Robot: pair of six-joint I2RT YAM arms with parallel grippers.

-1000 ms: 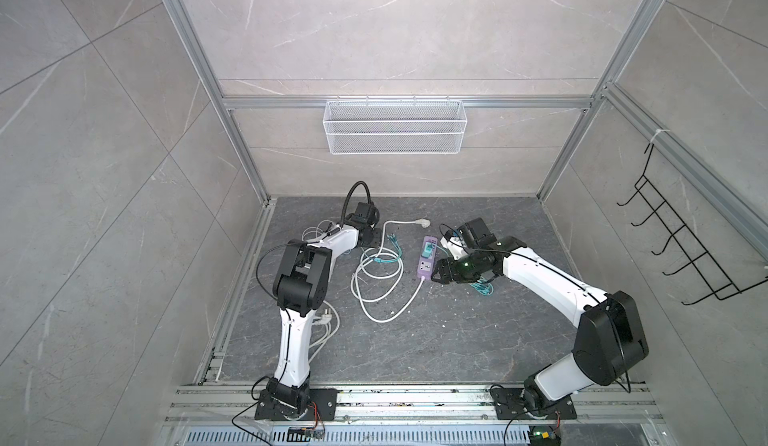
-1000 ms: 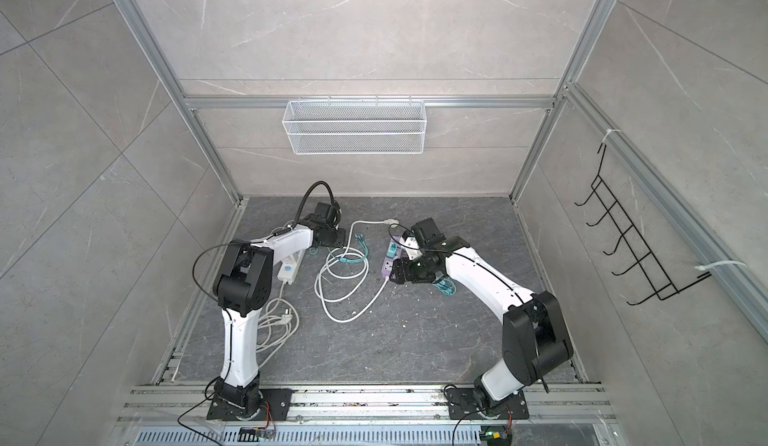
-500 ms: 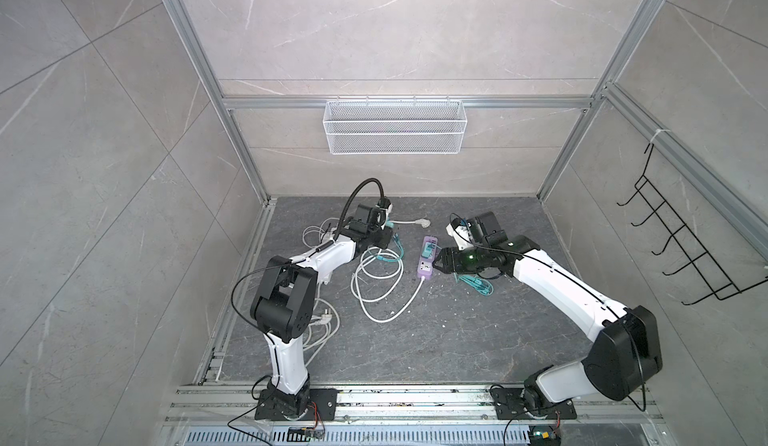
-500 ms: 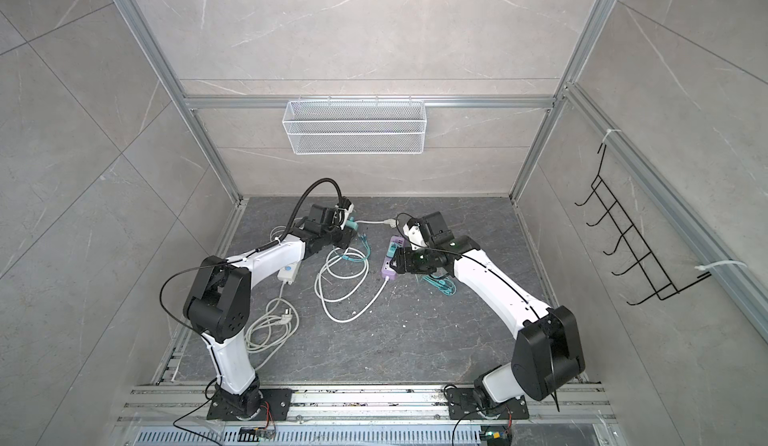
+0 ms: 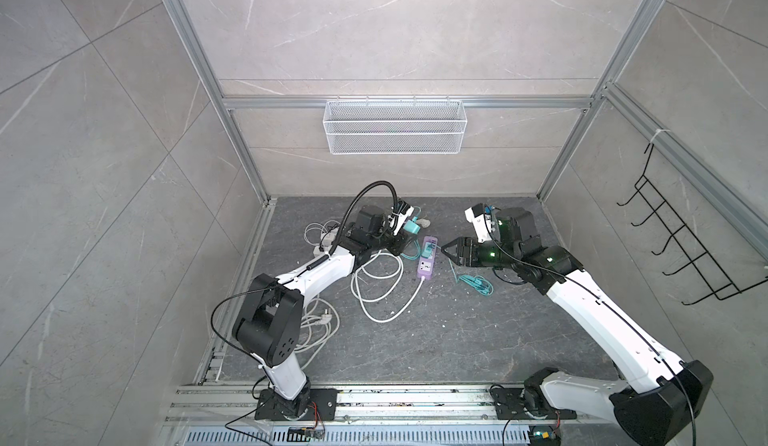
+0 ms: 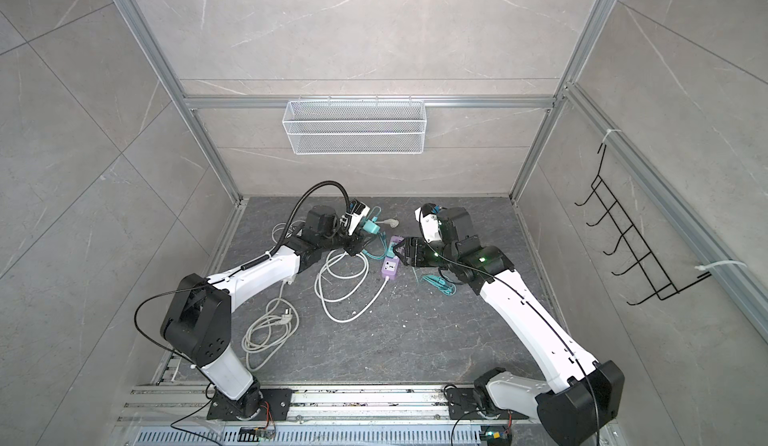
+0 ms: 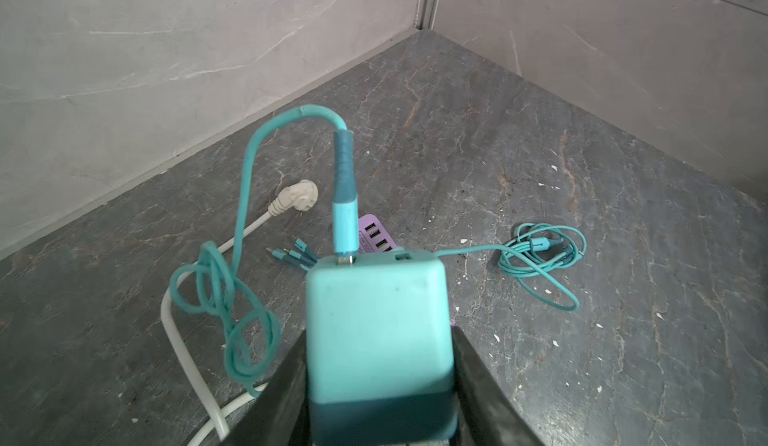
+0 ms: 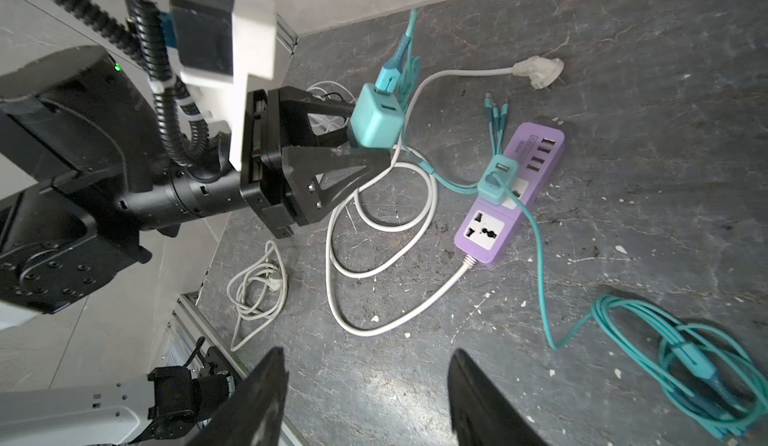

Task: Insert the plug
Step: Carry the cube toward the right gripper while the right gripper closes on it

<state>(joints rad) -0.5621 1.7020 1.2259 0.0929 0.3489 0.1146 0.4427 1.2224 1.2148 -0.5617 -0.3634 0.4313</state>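
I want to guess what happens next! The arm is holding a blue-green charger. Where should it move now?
Probably the left fingers should carry the teal charger over to the free socket on the purple strip. The charger is gripped off the floor, away from the strip, and the socket next to the free one already holds another charger.

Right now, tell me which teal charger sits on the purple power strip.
The thin-cabled charger, midway along the purple power strip. The thick-cabled charger is clamped in the left gripper, off the strip.
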